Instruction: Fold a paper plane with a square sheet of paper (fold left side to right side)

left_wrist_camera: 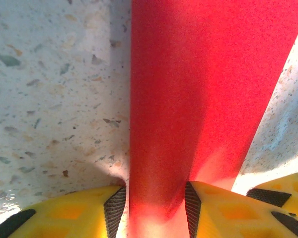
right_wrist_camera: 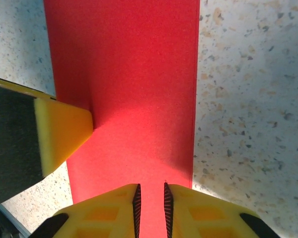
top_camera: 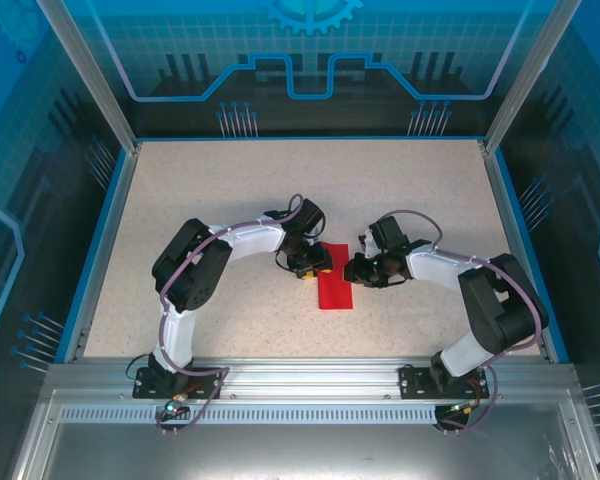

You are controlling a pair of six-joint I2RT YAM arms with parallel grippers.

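Red paper sheet [top_camera: 335, 290], folded to a narrow strip, lies mid-table [top_camera: 230, 200] btwn both arms. L gripper [left_wrist_camera: 154, 198] is part open, paper between its pads. R gripper [right_wrist_camera: 150, 198], jaws narrow, is closing above the paper, likely for next fold.

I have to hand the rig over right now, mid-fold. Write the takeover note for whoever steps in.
Left gripper: jaws apart, red paper running between its pads; not clamped; pinned or not, cannot tell.
Right gripper: jaws almost together above the paper's near edge.
Paper: middle of the table, between both grippers, lying as a narrow rectangle.
Done: the left-to-right half fold looks made.
Left: nose and wing folds; no plane shape yet.
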